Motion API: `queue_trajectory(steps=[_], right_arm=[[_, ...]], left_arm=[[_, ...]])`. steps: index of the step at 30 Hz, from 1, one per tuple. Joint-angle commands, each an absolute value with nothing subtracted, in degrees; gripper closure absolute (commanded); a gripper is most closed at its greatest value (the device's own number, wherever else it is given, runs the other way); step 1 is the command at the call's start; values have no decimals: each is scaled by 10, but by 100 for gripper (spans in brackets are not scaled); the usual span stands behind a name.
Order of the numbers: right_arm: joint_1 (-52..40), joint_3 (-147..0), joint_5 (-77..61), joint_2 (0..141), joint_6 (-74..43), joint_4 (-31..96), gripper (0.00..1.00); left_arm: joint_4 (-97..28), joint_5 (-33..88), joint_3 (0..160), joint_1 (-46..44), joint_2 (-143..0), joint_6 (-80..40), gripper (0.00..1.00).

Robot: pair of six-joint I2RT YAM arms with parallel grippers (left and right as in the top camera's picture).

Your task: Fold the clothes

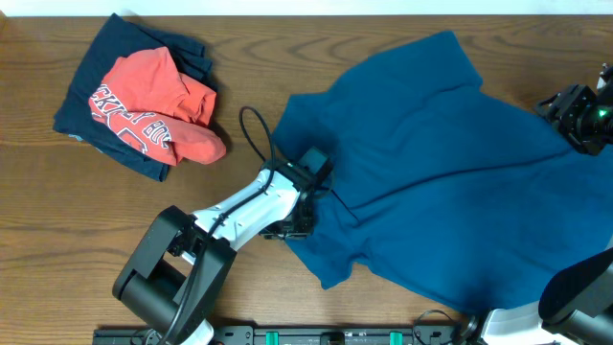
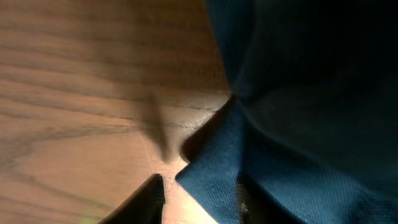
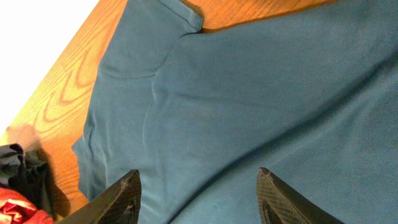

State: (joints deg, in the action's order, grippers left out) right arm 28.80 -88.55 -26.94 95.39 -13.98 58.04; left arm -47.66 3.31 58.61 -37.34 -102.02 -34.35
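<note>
The blue T-shirt [image 1: 431, 172] lies spread and wrinkled over the middle and right of the table. My left gripper [image 1: 318, 168] is low at the shirt's left edge. In the left wrist view its fingers [image 2: 199, 200] are open, with a corner of the blue cloth [image 2: 298, 124] lying between them. My right gripper [image 1: 578, 113] hangs over the shirt's right side. It is open [image 3: 199, 190] and empty above the blue fabric [image 3: 249, 93]. The red tee with white lettering [image 1: 153, 110] lies bunched on the navy garment [image 1: 101, 86] at the back left.
The wooden table [image 1: 57, 211] shows bare at the left front. Its far edge [image 1: 287, 13] runs along the top. The red and navy pile also shows in the right wrist view's lower left corner [image 3: 18, 199].
</note>
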Motion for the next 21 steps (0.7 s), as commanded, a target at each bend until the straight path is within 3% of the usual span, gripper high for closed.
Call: queue_trajectory(steps=[1,4,21], right_arm=[[284,-888,-267,955,-132,581,42],[284,-888,-267,955,-132,581,42],[284,-888,-267,955,-132,582,41]], left_arm=[[-476,47,580,-373,-1028,-314,76],[-478,57,580,-373,-1028,-293,94],[-710,41,581,-317,-894,-389,91]])
